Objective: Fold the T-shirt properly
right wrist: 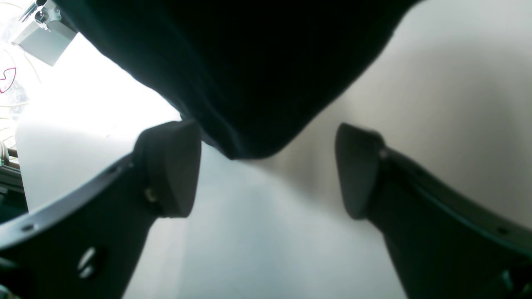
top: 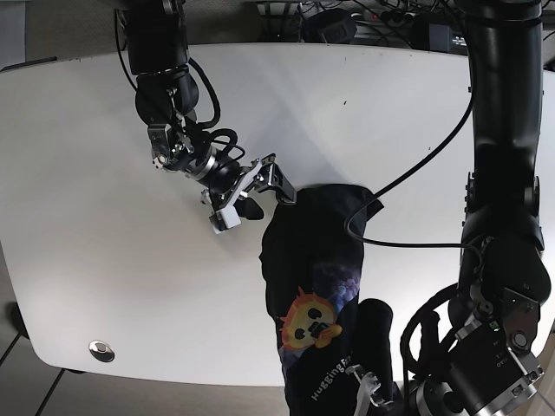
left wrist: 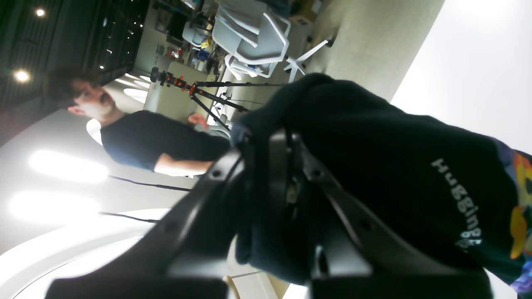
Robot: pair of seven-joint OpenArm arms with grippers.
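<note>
While the right pincer [top: 260, 184] sits left of centre in the base view with jaws spread apart, just beside the top edge of the black T-shirt [top: 314, 286], nothing is between its fingertips [right wrist: 168, 166]. T-shirt hangs bunched lengthwise above the white surface [top: 95, 225], centre to bottom edge. Left pincer [left wrist: 266, 166], bottom right, is clamped on the shirt's upper end.

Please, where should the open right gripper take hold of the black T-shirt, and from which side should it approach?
The right gripper is best closed on the rounded fabric corner of the black T-shirt that hangs between its open fingers in the right wrist view. It should probably advance straight ahead, since the white table lies bare beside that edge. The left gripper already clamps the opposite end.
</note>
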